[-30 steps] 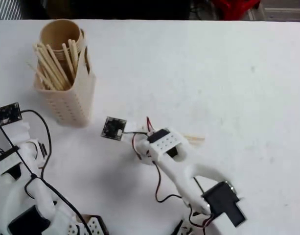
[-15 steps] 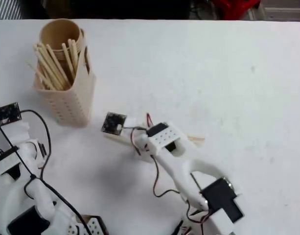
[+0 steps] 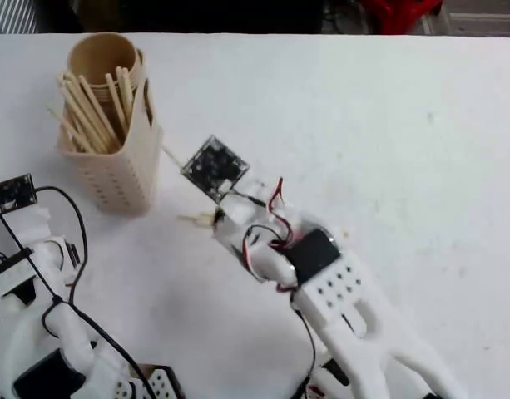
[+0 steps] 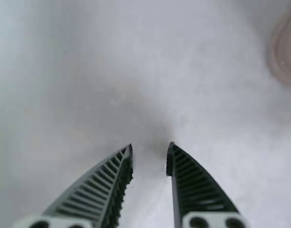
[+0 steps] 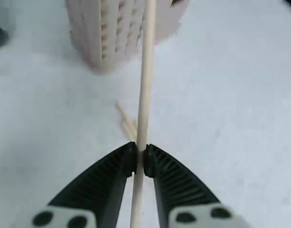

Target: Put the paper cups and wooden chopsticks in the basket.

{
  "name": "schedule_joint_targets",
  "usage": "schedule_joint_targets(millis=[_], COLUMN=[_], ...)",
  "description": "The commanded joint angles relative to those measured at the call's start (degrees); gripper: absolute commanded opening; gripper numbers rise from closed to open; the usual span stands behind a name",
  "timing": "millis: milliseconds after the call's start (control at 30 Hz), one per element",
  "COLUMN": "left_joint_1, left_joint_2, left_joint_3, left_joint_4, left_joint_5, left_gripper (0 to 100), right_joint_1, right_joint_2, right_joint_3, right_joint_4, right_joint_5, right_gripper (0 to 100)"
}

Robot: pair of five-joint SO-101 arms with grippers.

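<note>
The perforated beige basket [image 3: 117, 166] stands at the table's far left, holding a paper cup [image 3: 101, 56] and several wooden chopsticks [image 3: 88, 112]. My right gripper [image 5: 140, 159] is shut on one wooden chopstick [image 5: 146, 71], lifted off the table and pointing toward the basket [image 5: 126, 33]. In the high view this arm [image 3: 313, 266] reaches from the front toward the middle, and the held chopstick's tip [image 3: 170, 155] lies close to the basket's right side. Loose chopsticks [image 5: 127, 124] lie on the table below it. My left gripper [image 4: 149, 154] hangs open over bare table.
The left arm [image 3: 26, 291] sits at the front left corner with its cables. Another chopstick end [image 3: 339, 236] pokes out beside the right arm. A blurred pinkish round shape [image 4: 285, 52] shows at the edge of the left wrist view.
The right arm has risen and turned its wrist, carrying the chopstick off the table and toward the basket. The left arm has not moved.
</note>
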Motion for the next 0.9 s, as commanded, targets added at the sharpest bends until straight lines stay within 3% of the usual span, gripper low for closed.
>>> schedule_joint_targets(millis=[0, 100, 267, 433, 867], left_joint_1=[0.7, 0.7, 0.7, 0.7, 0.7], left_joint_2=[-1.0, -1.0, -1.0, -1.0, -1.0], left_joint_3=[-0.4, -0.4, -0.4, -0.4, -0.4], left_joint_4=[-1.4, -1.4, -1.4, -1.4, -1.4], left_joint_5=[0.4, 0.4, 0.4, 0.4, 0.4], left_gripper=[14, 14, 14, 14, 14], right_joint_1=[-2.1, -4.0, -5.9, -7.6, -10.6], right_joint_2=[-2.2, 0.7, 11.4, 25.6, 41.5], right_joint_3=[-11.6, -20.7, -36.2, -48.4, -48.4], right_joint_4=[-3.8, -8.6, -15.0, -21.4, -52.4], right_joint_5=[-0.8, -1.5, -8.9, -8.5, -9.0], right_gripper=[1.6, 1.6, 1.8, 1.8, 1.6])
